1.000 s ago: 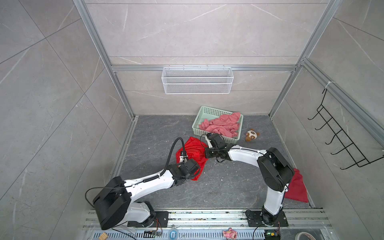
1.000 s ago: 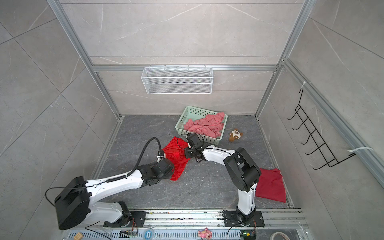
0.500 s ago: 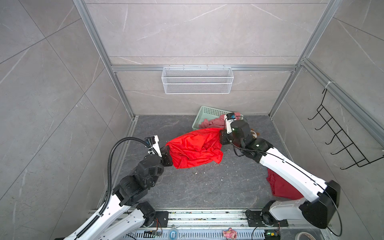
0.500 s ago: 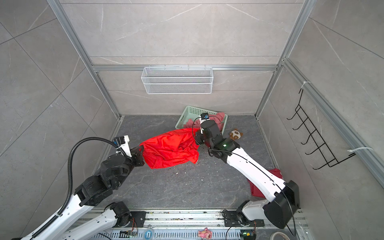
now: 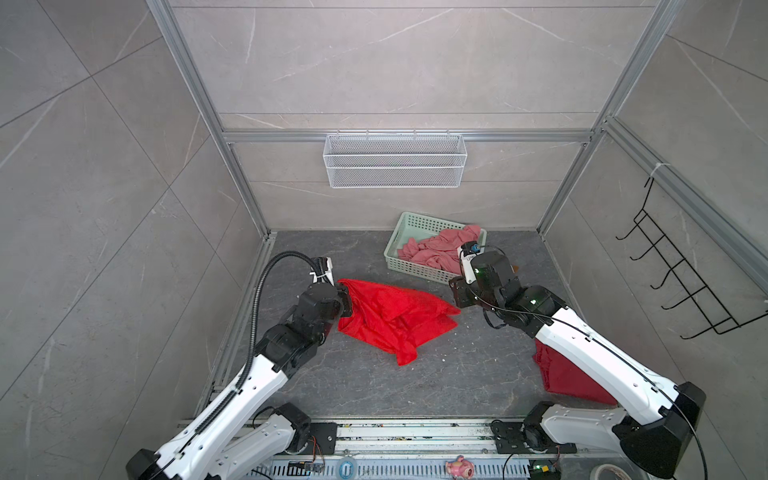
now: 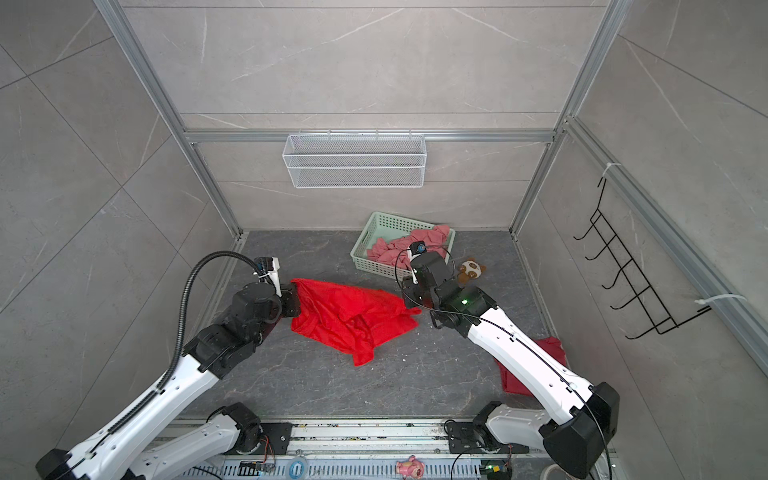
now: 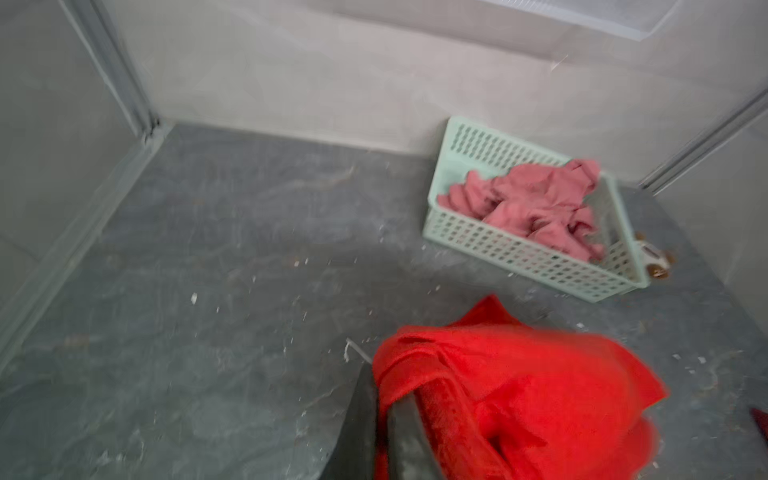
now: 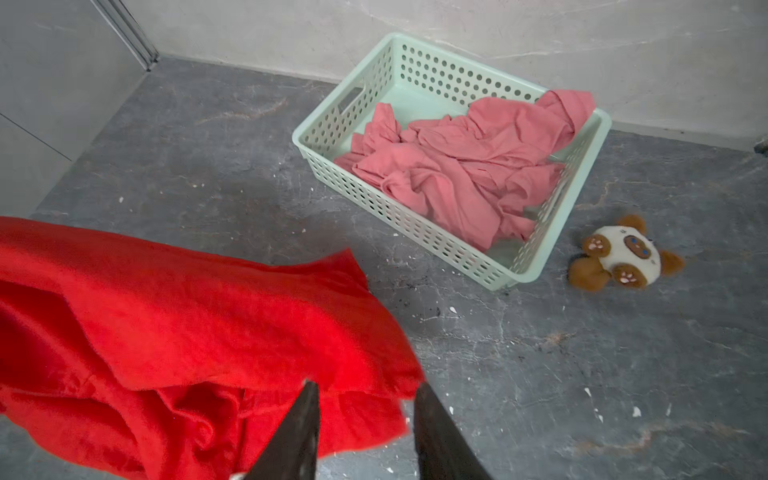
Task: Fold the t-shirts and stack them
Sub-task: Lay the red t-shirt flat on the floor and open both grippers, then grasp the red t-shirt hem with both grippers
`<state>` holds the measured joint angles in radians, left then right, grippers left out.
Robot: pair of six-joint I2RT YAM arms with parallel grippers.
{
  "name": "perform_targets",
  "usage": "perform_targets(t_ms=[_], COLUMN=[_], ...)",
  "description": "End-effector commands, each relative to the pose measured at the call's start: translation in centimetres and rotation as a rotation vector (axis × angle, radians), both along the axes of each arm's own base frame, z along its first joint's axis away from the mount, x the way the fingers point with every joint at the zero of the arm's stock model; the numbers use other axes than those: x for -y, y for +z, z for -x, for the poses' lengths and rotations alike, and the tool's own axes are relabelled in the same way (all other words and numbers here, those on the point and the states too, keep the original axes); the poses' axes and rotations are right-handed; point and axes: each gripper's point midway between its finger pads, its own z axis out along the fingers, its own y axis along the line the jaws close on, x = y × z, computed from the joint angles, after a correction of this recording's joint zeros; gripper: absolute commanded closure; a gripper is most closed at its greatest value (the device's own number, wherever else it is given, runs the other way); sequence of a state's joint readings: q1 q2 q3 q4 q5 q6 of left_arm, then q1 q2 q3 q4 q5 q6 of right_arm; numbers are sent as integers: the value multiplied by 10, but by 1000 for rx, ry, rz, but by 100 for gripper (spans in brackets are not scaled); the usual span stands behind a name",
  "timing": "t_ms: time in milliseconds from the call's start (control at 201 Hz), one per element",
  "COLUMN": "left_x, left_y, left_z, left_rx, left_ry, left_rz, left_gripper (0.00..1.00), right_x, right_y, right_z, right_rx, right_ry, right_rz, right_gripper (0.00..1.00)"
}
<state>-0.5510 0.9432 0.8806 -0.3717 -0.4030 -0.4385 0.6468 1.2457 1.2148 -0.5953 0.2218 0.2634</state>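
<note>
A: Left gripper [image 5: 345, 298]?
B: Clamped on red shirt [image 5: 395, 320], near floor's left edge.
A: Right gripper [image 8: 366, 386]?
B: Fingers parted, shirt corner just beside them, maybe touching. Pink shirts [image 5: 432, 251] in basket [image 5: 415, 272], back edge. Crimson shirt [image 5: 561, 376], right edge.

We see a grey stone floor [image 5: 374, 386] carrying a green basket [image 5: 415, 272] at the back, a plush toy [image 6: 471, 271] just beside it, and a dark red shirt [image 5: 561, 378] near right.
</note>
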Motion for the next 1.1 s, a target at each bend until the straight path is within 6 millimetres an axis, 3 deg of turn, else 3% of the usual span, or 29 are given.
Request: perform_targets(t_ms=[0,85,119,179,323,488,577,597,667,697,751,950,1100], left_x=[0,-3,-6,-12,-16,-22,-13,-10,-2,-1,1,-16,-28], left_y=[-10,-25,-32,-40,-46,-58,-85,-91,-117,-127,-144,-175,-192], left_z=[-22,-37,-42,-48,-46,-24,-6,-2,11,15,23,50,62], left_rx=[-36,-82,-111,-158,-207,-274,-378,-399,-465,-482,-519,-582,-628], left_ry=[19,49,71,111,125,131,107,100,94,101,115,192,248], left_rz=[104,49,14,-42,-83,-65,10,33,100,126,169,169,133], left_gripper=[93,46,36,31,27,26,28,29,30,30,30,31,32], right_x=[3,-7,-12,-21,-35,-57,-72,-74,-81,-83,-84,-93,-97], right_y=[-1,-9,-12,-20,-43,-79,-103,-111,-133,-141,-156,-190,-205], right_z=[-5,-9,-10,-10,-9,-5,0,2,7,9,10,14,16], right_rx=[5,-21,-30,-56,-115,-209,-257,-271,-293,-297,-317,-383,-411], right_ry=[-37,-16,-1,26,58,88,123,127,147,148,142,147,164], right_rz=[0,-11,-19,-34,-73,-144,-162,-155,-129,-124,-121,-122,-103], right_gripper=[58,57,57,55,50,45,42,38,36,27,26,26,26])
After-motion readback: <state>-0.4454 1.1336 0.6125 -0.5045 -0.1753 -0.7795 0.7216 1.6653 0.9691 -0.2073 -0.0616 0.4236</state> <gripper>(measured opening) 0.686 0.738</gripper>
